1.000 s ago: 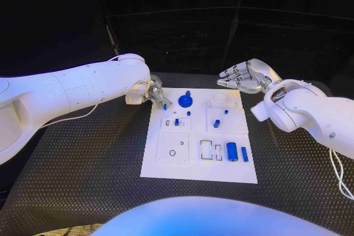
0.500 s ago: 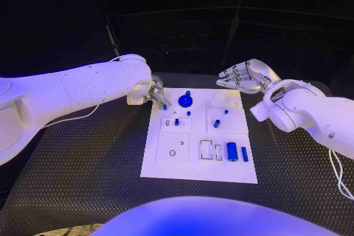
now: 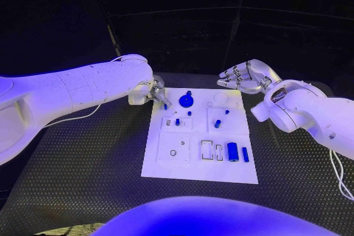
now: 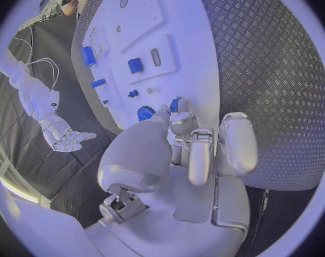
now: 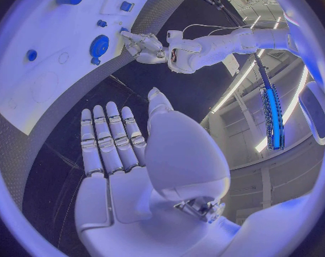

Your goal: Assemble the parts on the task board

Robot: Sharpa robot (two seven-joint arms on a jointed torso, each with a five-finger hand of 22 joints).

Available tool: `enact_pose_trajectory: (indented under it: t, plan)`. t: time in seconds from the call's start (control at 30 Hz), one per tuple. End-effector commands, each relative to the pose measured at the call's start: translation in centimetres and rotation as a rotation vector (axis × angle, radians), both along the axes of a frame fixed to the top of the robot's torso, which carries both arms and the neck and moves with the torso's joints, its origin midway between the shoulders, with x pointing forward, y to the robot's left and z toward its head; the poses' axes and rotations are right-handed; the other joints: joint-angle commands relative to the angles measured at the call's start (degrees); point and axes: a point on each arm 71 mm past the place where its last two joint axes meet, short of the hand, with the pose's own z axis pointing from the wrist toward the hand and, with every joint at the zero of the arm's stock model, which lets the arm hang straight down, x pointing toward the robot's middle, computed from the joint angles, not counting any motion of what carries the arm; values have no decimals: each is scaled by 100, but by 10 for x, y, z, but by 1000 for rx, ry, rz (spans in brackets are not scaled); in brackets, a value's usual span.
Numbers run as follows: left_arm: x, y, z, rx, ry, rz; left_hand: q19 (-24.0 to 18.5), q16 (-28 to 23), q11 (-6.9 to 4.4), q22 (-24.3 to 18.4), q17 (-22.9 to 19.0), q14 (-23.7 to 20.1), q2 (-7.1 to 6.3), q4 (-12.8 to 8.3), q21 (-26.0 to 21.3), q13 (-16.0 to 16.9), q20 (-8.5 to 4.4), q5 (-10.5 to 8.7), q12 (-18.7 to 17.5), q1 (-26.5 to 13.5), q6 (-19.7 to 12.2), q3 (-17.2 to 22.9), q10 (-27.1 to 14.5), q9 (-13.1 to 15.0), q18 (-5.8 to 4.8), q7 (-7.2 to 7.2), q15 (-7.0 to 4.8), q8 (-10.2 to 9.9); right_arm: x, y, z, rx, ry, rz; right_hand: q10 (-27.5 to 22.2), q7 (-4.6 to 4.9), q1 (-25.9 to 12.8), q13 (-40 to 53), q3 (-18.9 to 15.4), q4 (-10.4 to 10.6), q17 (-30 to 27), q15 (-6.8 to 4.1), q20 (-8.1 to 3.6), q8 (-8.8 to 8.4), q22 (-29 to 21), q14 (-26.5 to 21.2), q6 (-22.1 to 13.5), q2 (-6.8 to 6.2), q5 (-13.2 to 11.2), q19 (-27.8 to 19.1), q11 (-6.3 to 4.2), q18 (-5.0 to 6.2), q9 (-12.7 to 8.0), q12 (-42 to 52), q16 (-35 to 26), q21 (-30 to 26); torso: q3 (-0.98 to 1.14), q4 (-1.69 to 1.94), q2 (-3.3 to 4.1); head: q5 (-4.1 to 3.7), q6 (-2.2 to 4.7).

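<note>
The white task board (image 3: 166, 164) lies mid-table with several blue parts on it. My left hand (image 3: 153, 92) is at the board's far left corner. Its thumb and a finger hover just over a small blue peg (image 3: 164, 106) standing there, and the left wrist view shows the peg (image 4: 175, 104) beyond the fingertips (image 4: 182, 120). Beside it stands a round blue knob (image 3: 186, 100). My right hand (image 3: 245, 75) hovers off the board's far right corner. In the right wrist view the right hand (image 5: 127, 154) is flat with straight fingers and holds nothing.
Small blue pegs (image 3: 218, 123) stand mid-board. A thick blue cylinder (image 3: 232, 151) and a slim one (image 3: 245, 154) lie near the right edge beside white slots (image 3: 207, 149). Black ribbed table (image 3: 88, 164) surrounds the board. A white cable (image 3: 73, 118) trails under my left arm.
</note>
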Motion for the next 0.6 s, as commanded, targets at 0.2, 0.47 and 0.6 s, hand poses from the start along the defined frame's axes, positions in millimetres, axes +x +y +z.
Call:
enact_pose_trajectory:
  t: [0.2, 0.47, 0.6]
  plan:
    - [1, 1, 3, -83, -52, 58, -13, 18, -147, 28, 1510, 605, 137, -427, -30, 63, -117, -19, 3, 397, -4, 367, 63, 307, -13, -114, -132, 425, 0, 1, 1, 1, 6, 10, -23, 295, 21, -5, 38, -19, -7, -10, 1, -1, 8, -39, -11, 58, 42, -51, 7, -78, 3, -11, -35, -28, -3, 1, 1, 3, -1]
    - [-3, 6, 3, -141, -57, 103, -14, 18, -171, 33, 1510, 605, 127, -508, -37, 53, -144, -20, -12, 349, -126, 526, 75, 455, -17, -127, -145, 598, 1, 1, 0, -2, 9, 10, -24, 296, 27, -5, 42, -24, -10, -10, 2, 0, 9, -40, -11, 62, 51, -50, 8, -79, 3, -10, -35, -31, 2, 5, -3, 20, -1]
    - [-7, 10, 4, -156, -67, 113, -14, 18, -173, 34, 1510, 605, 120, -520, -38, 59, -146, -20, -9, 334, -139, 552, 82, 478, -17, -130, -146, 626, 1, 0, 0, -3, 10, 9, -24, 296, 27, -5, 42, -24, -10, -10, 2, 0, 9, -40, -11, 62, 51, -50, 8, -79, 3, -10, -35, -31, 8, 13, -6, 22, -1]
